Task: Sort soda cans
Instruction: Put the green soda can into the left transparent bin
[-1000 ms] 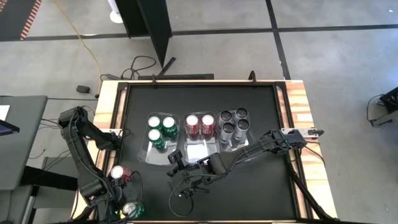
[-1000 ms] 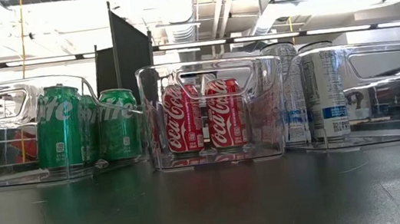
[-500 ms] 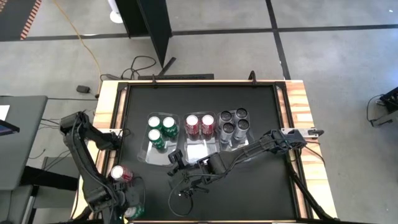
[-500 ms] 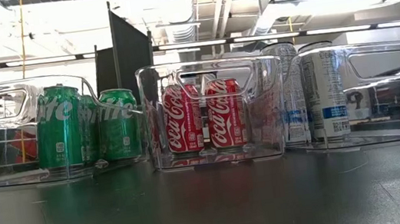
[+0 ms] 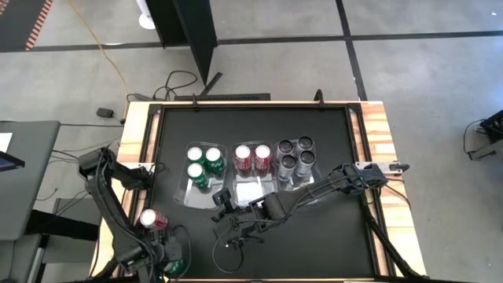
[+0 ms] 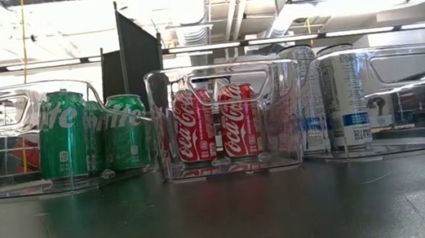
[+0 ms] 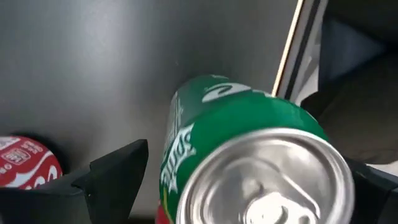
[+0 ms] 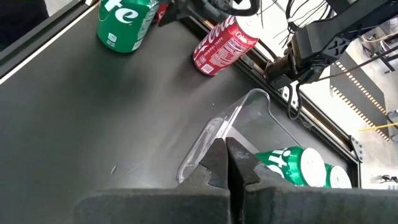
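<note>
Left gripper [image 7: 242, 186] at the table's near-left corner, fingers spread wide around a loose green can [image 7: 249, 155], not clamped. Loose red can [image 5: 152, 219] just beside. Right gripper [image 8: 225, 163] closed, empty, near the trays [image 6: 231, 75] holding sorted cans.

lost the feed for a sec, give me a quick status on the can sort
Left tool open around the loose green can at the table's near-left corner. Right tool shut, parked by the trays. Red can beside it, still unsorted. Nothing blocking.
</note>
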Controlling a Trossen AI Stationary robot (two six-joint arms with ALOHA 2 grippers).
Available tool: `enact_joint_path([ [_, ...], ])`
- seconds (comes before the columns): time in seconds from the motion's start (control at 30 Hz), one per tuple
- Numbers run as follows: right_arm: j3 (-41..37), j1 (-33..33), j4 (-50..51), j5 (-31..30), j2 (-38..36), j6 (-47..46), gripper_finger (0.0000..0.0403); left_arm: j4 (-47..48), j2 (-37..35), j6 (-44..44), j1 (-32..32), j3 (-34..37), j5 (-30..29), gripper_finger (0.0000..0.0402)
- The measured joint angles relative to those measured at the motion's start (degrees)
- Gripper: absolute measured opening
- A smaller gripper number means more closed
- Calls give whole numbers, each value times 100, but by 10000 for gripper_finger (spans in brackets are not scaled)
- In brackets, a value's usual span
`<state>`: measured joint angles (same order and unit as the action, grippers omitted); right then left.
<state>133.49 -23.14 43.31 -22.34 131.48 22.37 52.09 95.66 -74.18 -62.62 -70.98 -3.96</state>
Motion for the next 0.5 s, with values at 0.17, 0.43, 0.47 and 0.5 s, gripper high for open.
enact_joint_path([
  [0.17, 0, 0, 9, -1, 0, 2, 5, 81, 202, 25, 12, 0, -110, 392],
  [0.43, 0, 0, 15, -3, 0, 2, 5, 136, 443, 196, 47, 14, -301, 385],
  [0.47, 0, 0, 15, -1, 0, 2, 5, 151, 451, 236, 62, 10, -321, 378],
  [0.5, 0, 0, 15, -5, 0, 4, 5, 177, 452, 239, 69, 9, -360, 369],
])
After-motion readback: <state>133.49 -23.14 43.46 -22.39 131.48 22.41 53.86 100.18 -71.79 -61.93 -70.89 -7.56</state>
